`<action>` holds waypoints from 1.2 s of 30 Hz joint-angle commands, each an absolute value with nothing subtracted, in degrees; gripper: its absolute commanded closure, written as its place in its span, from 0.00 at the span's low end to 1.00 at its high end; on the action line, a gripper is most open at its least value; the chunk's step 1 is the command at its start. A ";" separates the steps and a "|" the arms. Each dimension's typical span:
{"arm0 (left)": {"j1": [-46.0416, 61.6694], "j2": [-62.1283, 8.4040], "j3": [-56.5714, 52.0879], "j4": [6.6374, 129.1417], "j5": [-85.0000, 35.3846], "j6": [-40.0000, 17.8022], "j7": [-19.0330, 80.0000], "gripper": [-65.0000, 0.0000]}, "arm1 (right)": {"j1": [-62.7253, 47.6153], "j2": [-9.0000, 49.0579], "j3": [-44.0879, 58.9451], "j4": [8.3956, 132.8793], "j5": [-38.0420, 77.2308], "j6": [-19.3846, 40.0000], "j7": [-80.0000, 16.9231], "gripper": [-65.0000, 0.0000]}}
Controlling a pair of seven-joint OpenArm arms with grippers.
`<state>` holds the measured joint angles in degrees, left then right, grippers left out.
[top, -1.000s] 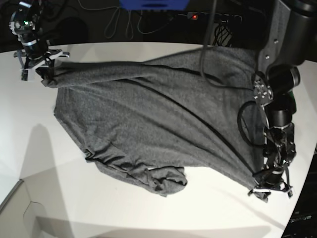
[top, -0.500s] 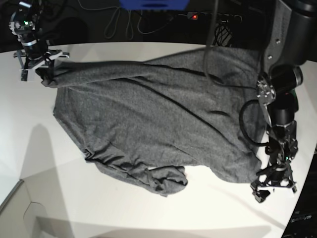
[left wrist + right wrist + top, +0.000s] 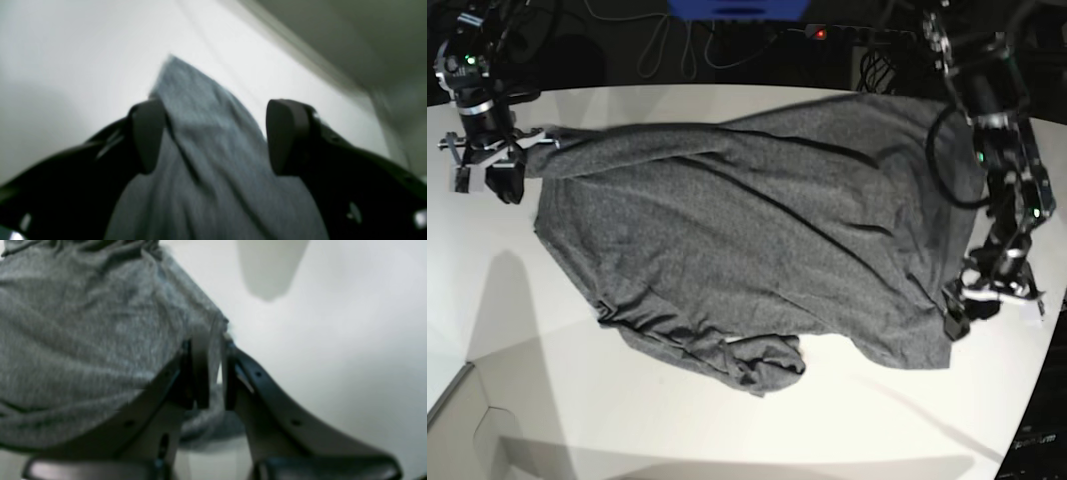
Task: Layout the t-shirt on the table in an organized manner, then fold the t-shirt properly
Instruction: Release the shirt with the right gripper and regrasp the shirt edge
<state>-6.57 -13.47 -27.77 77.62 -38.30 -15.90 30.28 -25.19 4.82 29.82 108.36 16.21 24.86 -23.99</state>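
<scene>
While the t-shirt (image 3: 747, 230) lies spread but unevenly across the table (image 3: 677, 420), neither layout nor folding looks finished. Nearest the onlooker, a bunched roll of cloth sits at the garment's front edge, well clear of both sets of fingers, and wants smoothing. To one side, the left gripper (image 3: 992, 300) stands with its fingers (image 3: 146, 133) spread wide, a corner of grey fabric running loose between them and pointing out beyond their tips onto bare white tabletop; nothing is pinched there. Farther back at the opposite corner, the right gripper (image 3: 487, 165) has its fingers (image 3: 200, 373) drawn narrow but empty above the shirt's edge, the bulk of the cloth lying to one side of them and open table to the other. By the look of it, the spreading stage is partly done: the body is open, yet creases cross it and the outline is skewed. Flattening, squaring and every fold remain. No container, bin or tray appears in any view.
</scene>
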 commanded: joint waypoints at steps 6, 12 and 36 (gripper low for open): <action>6.99 -11.47 -27.47 88.13 -38.37 -16.04 31.25 0.29 | -29.85 5.32 29.14 109.58 16.66 25.19 -22.90 0.87; 10.51 -11.38 -27.47 83.74 -37.41 -16.31 31.34 0.29 | -32.75 4.88 25.98 109.23 16.66 25.19 -22.99 0.78; 4.44 -12.09 -27.91 74.24 -24.40 -16.66 30.81 0.29 | -32.75 5.67 19.65 97.71 16.57 24.92 -22.55 0.53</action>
<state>4.40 -11.60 -27.92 73.93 -24.67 -17.17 29.10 -32.40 5.23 19.49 97.21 16.75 25.06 -22.26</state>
